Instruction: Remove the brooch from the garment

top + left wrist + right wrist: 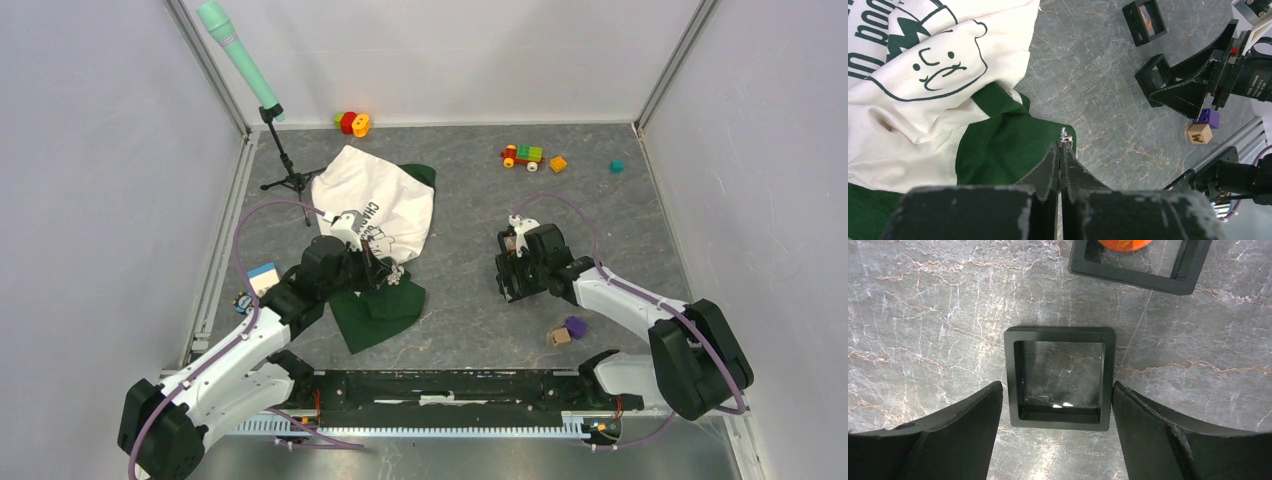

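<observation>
Left wrist view is showing the left claw (1060,149) clenched, its two fingers pressed together with the small silvery brooch (1064,135) poking out from between the tips. As far as I can judge, it is grasping the brooch. The brooch is showing right at the edge of the dark green part of the garment (923,100). Whether its pin is running through the cloth is too small to tell.

The garment is lying crumpled on the tabletop (470,320), nearer the left edge than the right. Its white printed part is reaching toward the far-left corner and its green part is spreading toward the near edge.

The right claw (1057,386) is hanging released near the middle of the tabletop, well apart from the garment. Its fingers are spreading to either side of a black square box (1058,333); whether they are touching it I cannot tell.

Judging the progress, the reach and the pinch are looking done, but whether the removal itself is done I cannot tell, since the pin is too small to make out. What is remaining is freeing the brooch, if it is not free already, and setting it down somewhere off the garment, possibly in the box under the right claw
</observation>
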Tool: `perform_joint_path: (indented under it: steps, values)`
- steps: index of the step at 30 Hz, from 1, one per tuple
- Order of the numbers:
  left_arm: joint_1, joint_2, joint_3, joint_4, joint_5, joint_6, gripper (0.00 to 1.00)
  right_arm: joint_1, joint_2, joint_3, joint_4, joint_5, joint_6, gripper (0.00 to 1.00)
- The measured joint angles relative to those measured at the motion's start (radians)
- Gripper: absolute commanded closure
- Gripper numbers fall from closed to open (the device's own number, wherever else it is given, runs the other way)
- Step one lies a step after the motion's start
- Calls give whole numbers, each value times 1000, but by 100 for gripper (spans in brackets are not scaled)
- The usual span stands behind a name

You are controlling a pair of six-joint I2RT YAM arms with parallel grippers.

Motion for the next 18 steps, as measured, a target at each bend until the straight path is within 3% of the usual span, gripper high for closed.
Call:
perform_joint_path:
  steps: [5, 12, 18]
  values:
    - [-2, 0, 0, 0, 2, 0, 98, 8, 9, 9, -10, 14, -2, 29]
    - [-3, 0, 0, 0, 23, 0, 98, 8, 5, 9, -10, -6, 6, 30]
    - [-18, 3, -22, 78, 98, 0, 98, 8, -44, -7, 87, -246, 95, 33]
